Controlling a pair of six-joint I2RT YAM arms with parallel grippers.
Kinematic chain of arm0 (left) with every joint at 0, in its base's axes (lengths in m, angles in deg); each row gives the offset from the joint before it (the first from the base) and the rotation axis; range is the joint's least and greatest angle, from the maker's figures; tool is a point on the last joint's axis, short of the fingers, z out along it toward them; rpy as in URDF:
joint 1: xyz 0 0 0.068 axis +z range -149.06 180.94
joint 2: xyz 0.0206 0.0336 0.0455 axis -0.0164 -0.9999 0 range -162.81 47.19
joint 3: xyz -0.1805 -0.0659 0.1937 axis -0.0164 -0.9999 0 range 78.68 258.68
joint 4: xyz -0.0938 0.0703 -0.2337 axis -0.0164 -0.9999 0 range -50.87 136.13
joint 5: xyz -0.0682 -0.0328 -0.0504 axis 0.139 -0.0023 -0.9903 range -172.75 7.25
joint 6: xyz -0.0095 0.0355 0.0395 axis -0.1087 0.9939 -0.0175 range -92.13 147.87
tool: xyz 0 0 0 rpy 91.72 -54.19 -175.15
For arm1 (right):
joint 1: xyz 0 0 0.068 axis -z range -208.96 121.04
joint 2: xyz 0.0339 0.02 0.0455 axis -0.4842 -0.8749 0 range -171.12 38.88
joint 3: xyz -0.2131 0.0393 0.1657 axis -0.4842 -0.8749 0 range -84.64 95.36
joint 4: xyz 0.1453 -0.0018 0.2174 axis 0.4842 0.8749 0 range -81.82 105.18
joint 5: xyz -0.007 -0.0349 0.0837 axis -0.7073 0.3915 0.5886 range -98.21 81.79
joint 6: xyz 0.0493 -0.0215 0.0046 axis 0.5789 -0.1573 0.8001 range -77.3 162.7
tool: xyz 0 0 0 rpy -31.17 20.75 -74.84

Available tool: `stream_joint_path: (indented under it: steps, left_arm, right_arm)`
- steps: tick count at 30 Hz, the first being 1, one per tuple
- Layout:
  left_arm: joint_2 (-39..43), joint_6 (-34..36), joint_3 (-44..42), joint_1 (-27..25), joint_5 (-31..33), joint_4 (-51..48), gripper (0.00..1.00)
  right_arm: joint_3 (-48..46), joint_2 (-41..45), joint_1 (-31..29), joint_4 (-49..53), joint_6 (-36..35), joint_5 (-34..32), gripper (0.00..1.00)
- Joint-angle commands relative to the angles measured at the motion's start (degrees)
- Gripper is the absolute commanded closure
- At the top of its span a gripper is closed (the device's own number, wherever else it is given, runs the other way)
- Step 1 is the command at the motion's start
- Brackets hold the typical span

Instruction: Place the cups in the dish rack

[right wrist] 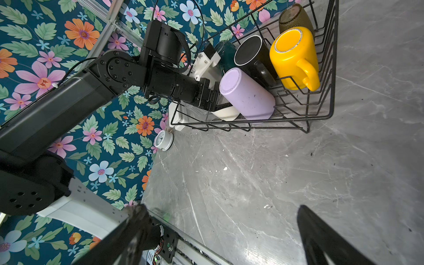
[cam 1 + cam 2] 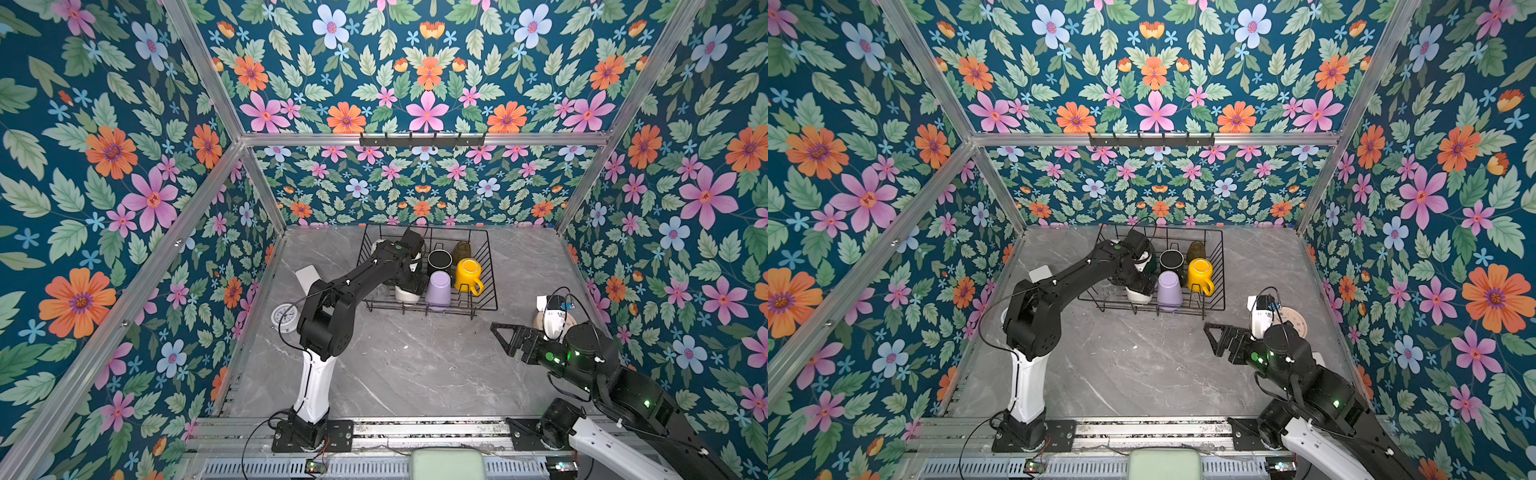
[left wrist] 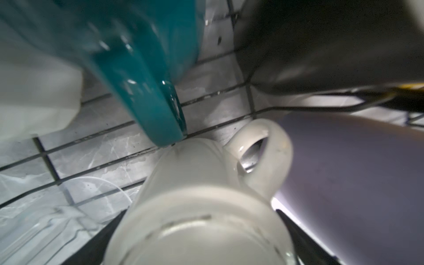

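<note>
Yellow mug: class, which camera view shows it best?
The right wrist view: the yellow mug is large, sharp, its handle and base unhidden. Both top views show it whole but small. The left wrist view gives only a blurred yellow sliver.

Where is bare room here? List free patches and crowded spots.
Free: the table in front of the rack, and the strip right of it. Crowded: inside the rack, and by the clock at the left edge.

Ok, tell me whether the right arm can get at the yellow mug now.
Probably yes. The open right claw hovers over bare table, the yellow mug sits in the rack's right side, and the left arm works further left.
</note>
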Motion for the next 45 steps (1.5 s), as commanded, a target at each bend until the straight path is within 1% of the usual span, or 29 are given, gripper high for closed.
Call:
stream_joint_path:
  steps: [1, 3, 7, 12, 15, 18, 21, 23, 26, 27, 28, 29, 30, 31, 33, 35, 36, 39, 41, 43, 45]
  left_arm:
    - [2.26, -0.96, -1.14, 0.06, 0.13, 3.10, 0.05]
    - [3.78, -1.54, -1.94, 0.11, 0.53, 4.37, 0.04]
    - [8.56, -3.36, -6.29, 0.51, 2.12, 9.82, 0.04]
    - [18.60, -5.38, -15.62, 0.94, 6.11, 21.28, 0.04]
    - [26.99, -5.26, -23.47, 0.95, 8.68, 30.57, 0.04]
    - [37.14, -4.61, -33.64, 0.95, 10.36, 41.66, 0.03]
    - [47.77, -2.66, -43.47, 0.95, 13.62, 50.55, 0.03]
    - [55.14, -0.38, -49.99, 0.95, 16.75, 56.08, 0.02]
    - [64.38, 4.24, -58.80, 1.01, 23.51, 62.16, 0.01]
    - [66.94, 6.45, -61.63, 1.03, 25.28, 63.73, 0.01]
    - [68.96, 8.29, -64.02, 1.03, 27.07, 64.81, 0.01]
    - [70.43, 9.59, -65.82, 1.12, 28.79, 65.28, 0.01]
    - [71.85, 11.00, -67.72, 1.33, 30.74, 65.97, 0.01]
    - [73.00, 12.42, -69.77, 1.66, 32.60, 66.66, 0.01]
    - [74.10, 14.13, -73.07, 2.96, 35.81, 68.89, 0.01]
    - [73.89, 14.01, -76.27, 5.54, 37.02, 71.34, 0.01]
    - [73.24, 13.18, -77.48, 7.45, 37.02, 72.25, 0.01]
    - [70.46, 12.11, -80.95, 12.47, 35.14, 76.84, 0.01]
    - [67.73, 12.31, -83.69, 15.83, 32.95, 82.24, 0.01]
    - [64.47, 11.62, -85.00, 19.36, 31.28, 85.57, 0.00]
    - [61.23, 10.33, -85.89, 22.68, 29.29, 88.00, 0.01]
  right_arm:
    - [0.80, -0.32, -0.12, -0.30, -0.95, -0.65, 0.01]
    - [1.17, -0.49, -0.04, -0.27, -1.30, -0.56, 0.01]
    - [1.93, -0.80, -0.10, 0.14, -2.09, -0.92, 0.01]
    - [3.84, -2.52, -0.03, 0.85, -5.09, -1.35, 0.01]
    - [5.52, -5.46, -0.03, 1.71, -8.17, -1.58, 0.01]
    - [6.76, -9.39, 0.12, 2.27, -11.56, -2.00, 0.01]
    - [8.45, -13.34, 1.81, 3.00, -15.65, -1.99, 0.01]
    - [8.37, -15.54, 5.75, 2.36, -17.84, 0.12, 0.01]
    - [5.68, -18.74, 17.90, -1.29, -19.73, 11.15, 0.01]
    - [4.39, -19.84, 23.09, -3.00, -19.89, 14.63, 0.01]
    - [2.97, -20.92, 27.69, -4.92, -20.26, 17.13, 0.01]
    - [1.82, -21.70, 31.08, -6.79, -20.71, 17.85, 0.01]
    - [0.62, -22.60, 33.90, -8.62, -21.79, 17.09, 0.01]
    - [-0.41, -23.55, 35.79, -10.55, -23.30, 14.86, 0.01]
    - [-2.32, -25.60, 37.56, -14.09, -25.88, 8.30, 0.01]
    - [-4.90, -27.62, 38.46, -18.93, -28.01, 1.25, 0.01]
    - [-6.92, -28.51, 38.63, -22.82, -29.26, -1.86, 0.01]
    - [-12.52, -30.39, 39.52, -34.93, -30.53, -5.81, 0.01]
    - [-16.04, -32.25, 39.53, -44.20, -32.21, -9.40, 0.01]
    - [-18.49, -35.05, 39.52, -52.22, -35.28, -9.79, 0.01]
    - [-19.92, -37.77, 39.52, -57.81, -38.26, -11.21, 0.01]
